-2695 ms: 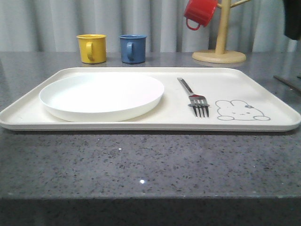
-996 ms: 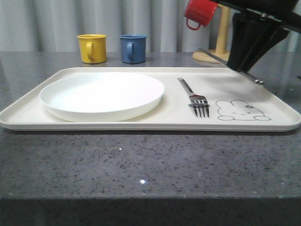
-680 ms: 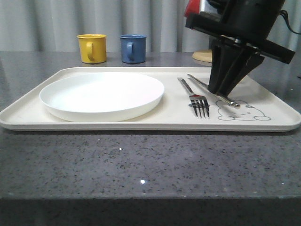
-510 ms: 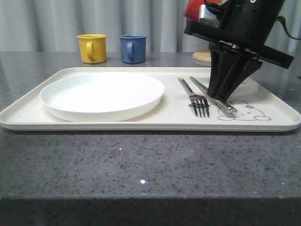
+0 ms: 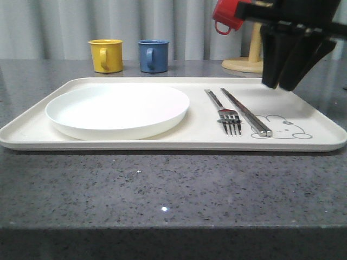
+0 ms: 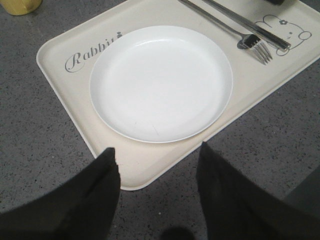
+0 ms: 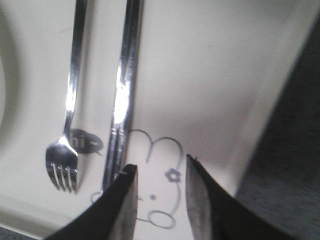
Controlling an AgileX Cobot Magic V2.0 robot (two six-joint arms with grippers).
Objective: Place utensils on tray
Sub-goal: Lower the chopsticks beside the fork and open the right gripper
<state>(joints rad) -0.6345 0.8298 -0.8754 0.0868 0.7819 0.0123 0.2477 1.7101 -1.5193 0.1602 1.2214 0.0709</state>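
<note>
Right gripper (image 5: 286, 86) hangs spread and empty above the tray (image 5: 162, 142), chopsticks (image 5: 246, 112) lying parallel beside the fork (image 5: 223, 112) and plate (image 5: 117, 110), neatly grouped, while the left gripper (image 6: 157, 165) waits open.

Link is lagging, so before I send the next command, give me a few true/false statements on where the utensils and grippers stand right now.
1. The chopsticks lie flat on the tray, beside the fork. True.
2. The right gripper is clamped on the chopsticks. False: it is open and empty, above the tray.
3. The plate sits on the tray, apart from the fork. True.
4. A spoon rests in the plate. False: the plate is empty.
5. The left gripper holds the tray rim. False: it is open, holding nothing.
</note>
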